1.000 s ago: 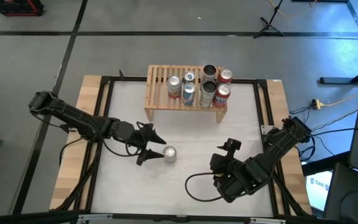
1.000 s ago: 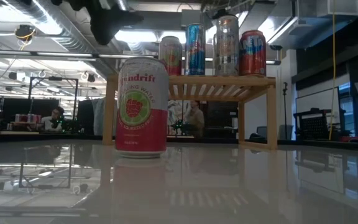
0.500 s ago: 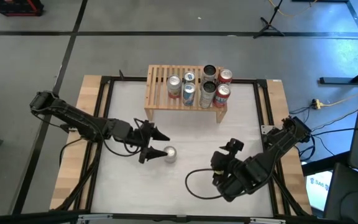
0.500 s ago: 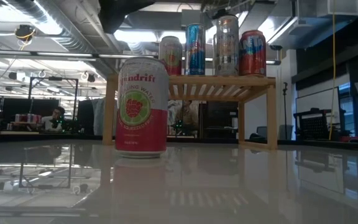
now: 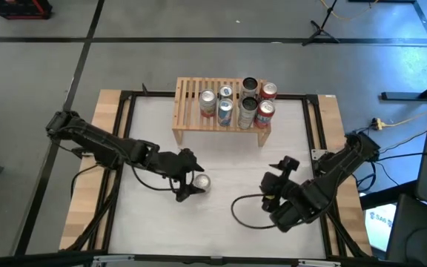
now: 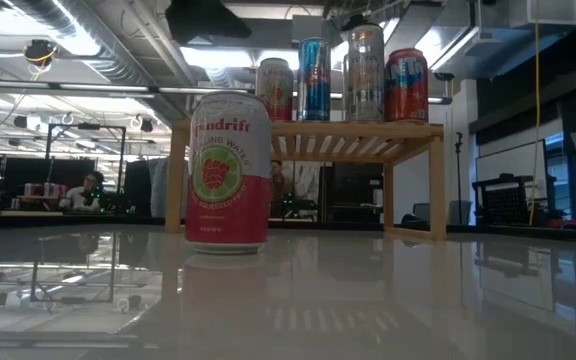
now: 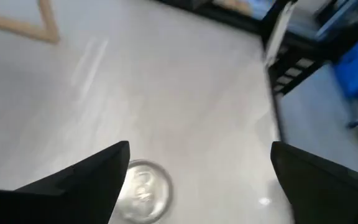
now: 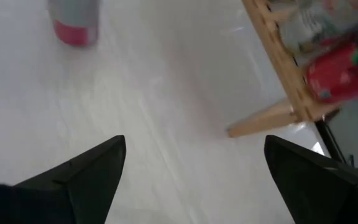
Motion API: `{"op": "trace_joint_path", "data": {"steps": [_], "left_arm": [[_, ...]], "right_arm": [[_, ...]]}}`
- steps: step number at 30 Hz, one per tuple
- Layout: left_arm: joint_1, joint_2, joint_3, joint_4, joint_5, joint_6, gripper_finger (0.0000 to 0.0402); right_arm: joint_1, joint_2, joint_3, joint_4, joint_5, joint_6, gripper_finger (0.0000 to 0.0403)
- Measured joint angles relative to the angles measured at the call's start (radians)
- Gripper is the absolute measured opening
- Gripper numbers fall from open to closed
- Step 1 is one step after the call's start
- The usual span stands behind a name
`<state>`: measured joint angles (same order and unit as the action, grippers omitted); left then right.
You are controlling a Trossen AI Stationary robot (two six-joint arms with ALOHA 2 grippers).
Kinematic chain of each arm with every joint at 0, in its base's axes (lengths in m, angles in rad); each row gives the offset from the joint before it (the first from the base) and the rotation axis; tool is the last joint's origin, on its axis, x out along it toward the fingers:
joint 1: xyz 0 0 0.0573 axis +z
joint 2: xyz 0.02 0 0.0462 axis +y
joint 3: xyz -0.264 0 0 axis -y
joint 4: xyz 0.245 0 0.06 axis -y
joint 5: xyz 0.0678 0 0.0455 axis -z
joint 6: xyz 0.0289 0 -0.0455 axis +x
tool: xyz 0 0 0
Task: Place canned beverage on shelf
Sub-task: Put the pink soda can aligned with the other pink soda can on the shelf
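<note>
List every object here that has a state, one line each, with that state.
Left pincer: open, over the loose can, not gripping it.
Right pincer: open, empty, above bare table.
Loose can: upright on the table, in front of the shelf.
Shelf: standing, left part of its top free.
Seven cans on the shelf: upright, grouped toward its right end.

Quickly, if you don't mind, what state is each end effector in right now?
Left end effector: open, over the can on the table, holding nothing.
Right end effector: open, empty.
</note>
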<state>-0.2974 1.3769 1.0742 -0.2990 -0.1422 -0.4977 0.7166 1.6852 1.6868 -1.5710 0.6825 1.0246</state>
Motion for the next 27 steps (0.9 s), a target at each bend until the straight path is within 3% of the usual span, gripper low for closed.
{"op": "trace_joint_path", "data": {"steps": [3,9,27], "left_arm": [[0.004,0.023,0.042,-0.088,-0.037,0.06,0.0385],[0.016,0.077,0.042,-0.097,-0.024,0.137,0.0385],[0.029,0.28,0.041,-0.132,0.018,0.161,0.0385]], "right_arm": [[0.024,-0.043,-0.096,0.009,0.015,0.071,0.0372],[0.064,-0.079,-0.219,0.067,-0.006,0.135,0.0372],[0.064,-0.079,-0.249,0.13,-0.021,0.096,0.0372]]}}
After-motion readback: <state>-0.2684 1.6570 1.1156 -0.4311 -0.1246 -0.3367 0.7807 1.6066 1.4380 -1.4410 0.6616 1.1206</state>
